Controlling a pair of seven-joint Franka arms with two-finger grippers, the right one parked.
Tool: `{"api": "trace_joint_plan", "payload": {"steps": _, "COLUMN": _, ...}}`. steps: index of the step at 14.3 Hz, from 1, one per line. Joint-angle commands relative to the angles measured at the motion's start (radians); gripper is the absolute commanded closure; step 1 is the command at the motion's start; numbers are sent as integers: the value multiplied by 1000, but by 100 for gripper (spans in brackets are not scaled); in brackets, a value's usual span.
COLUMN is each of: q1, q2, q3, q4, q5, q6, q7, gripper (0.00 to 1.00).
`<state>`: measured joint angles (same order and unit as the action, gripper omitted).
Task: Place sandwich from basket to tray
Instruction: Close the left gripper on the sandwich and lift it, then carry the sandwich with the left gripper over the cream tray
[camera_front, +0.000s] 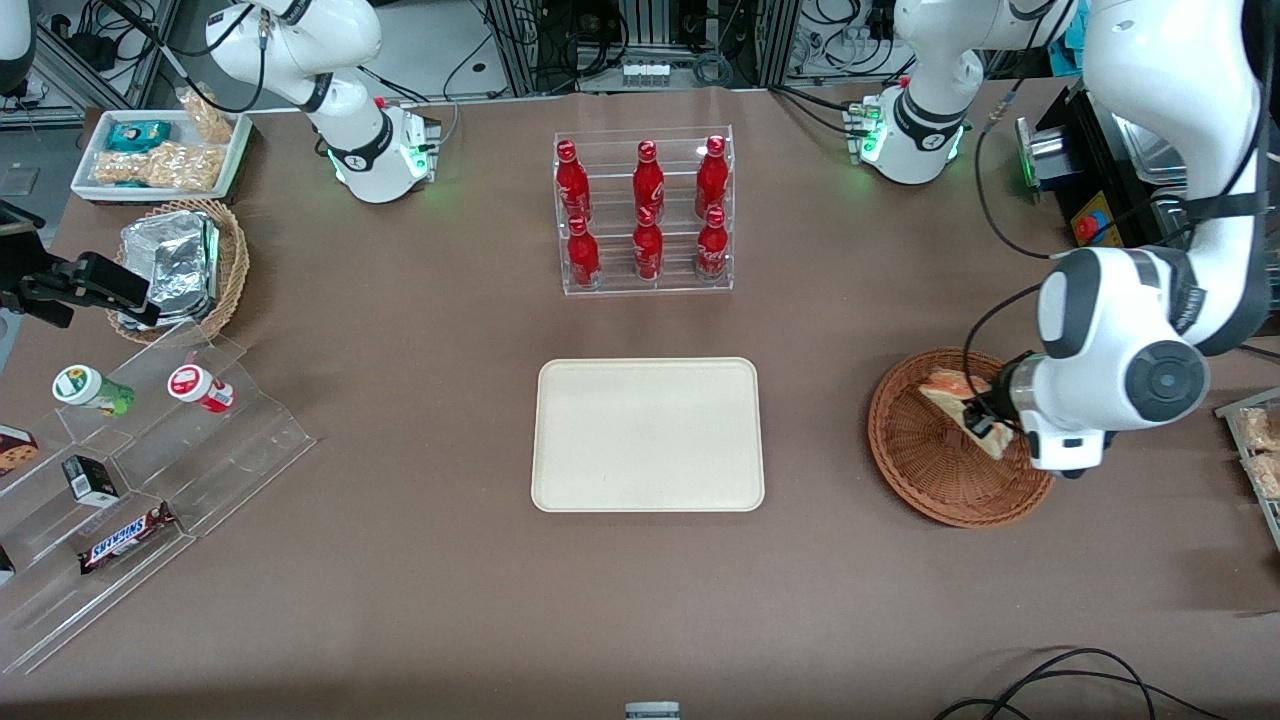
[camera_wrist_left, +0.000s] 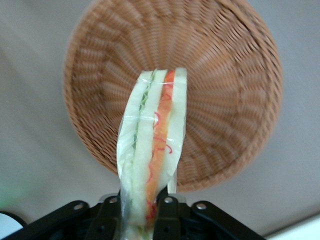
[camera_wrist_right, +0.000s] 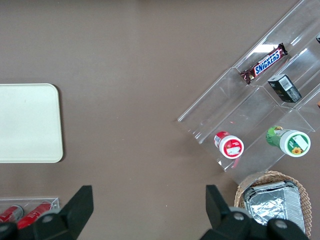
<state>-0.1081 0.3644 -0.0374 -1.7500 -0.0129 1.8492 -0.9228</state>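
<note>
The sandwich (camera_wrist_left: 152, 145), a wrapped wedge of pale bread with orange and green layers, is pinched between the black fingers (camera_wrist_left: 168, 212) of my gripper (camera_wrist_left: 140, 215), which is shut on it. It hangs above the round reddish-brown wicker basket (camera_wrist_left: 235, 95). In the front view the gripper (camera_front: 985, 418) holds the sandwich (camera_front: 955, 392) over the basket (camera_front: 925, 470) at the working arm's end of the table. The cream-white tray (camera_front: 648, 435) lies flat and bare at the table's middle.
A clear rack of red bottles (camera_front: 645, 212) stands farther from the front camera than the tray. A tan basket of foil packs (camera_front: 185, 265), a white tub of snacks (camera_front: 160, 155) and clear stepped shelves (camera_front: 130, 480) sit toward the parked arm's end.
</note>
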Motion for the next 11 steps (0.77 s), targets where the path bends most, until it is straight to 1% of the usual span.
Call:
{"api": "trace_joint_plan", "payload": {"steps": 1, "q1": -86, "q2": 40, "q3": -47, "q4": 33, "q5": -4, "q6": 68, "q7": 21, "gripper": 98}}
{"api": "trace_joint_plan", "payload": {"steps": 2, "q1": -109, "q2": 69, "q3": -65, "q4": 70, "q5": -4, "q6": 88, "q7": 82, "gripper": 97}}
{"api": "trace_joint_plan", "payload": {"steps": 3, "q1": -139, "q2": 124, "q3": -77, "q4": 134, "q5": -10, "q6": 91, "q7": 119, "gripper": 95}}
{"api": "trace_joint_plan", "payload": {"steps": 5, "q1": -223, "q2": 212, "q3": -93, "q4": 269, "q5": 4, "q6": 82, "q7": 143, "gripper": 92}}
{"api": "trace_joint_plan", "payload": {"steps": 6, "q1": -275, "q2": 226, "q3": -93, "q4": 288, "q5": 1, "q6": 84, "q7": 137, "gripper": 92}}
{"api": "trace_joint_plan", "payload": {"steps": 9, "q1": -382, "q2": 274, "q3": -93, "q4": 345, "q5": 13, "q6": 94, "q7": 144, "gripper": 93}}
{"api": "trace_joint_plan", "payload": {"steps": 11, "q1": -429, "q2": 326, "q3": -93, "q4": 415, "q5": 13, "q6": 96, "q7": 130, "gripper": 93}}
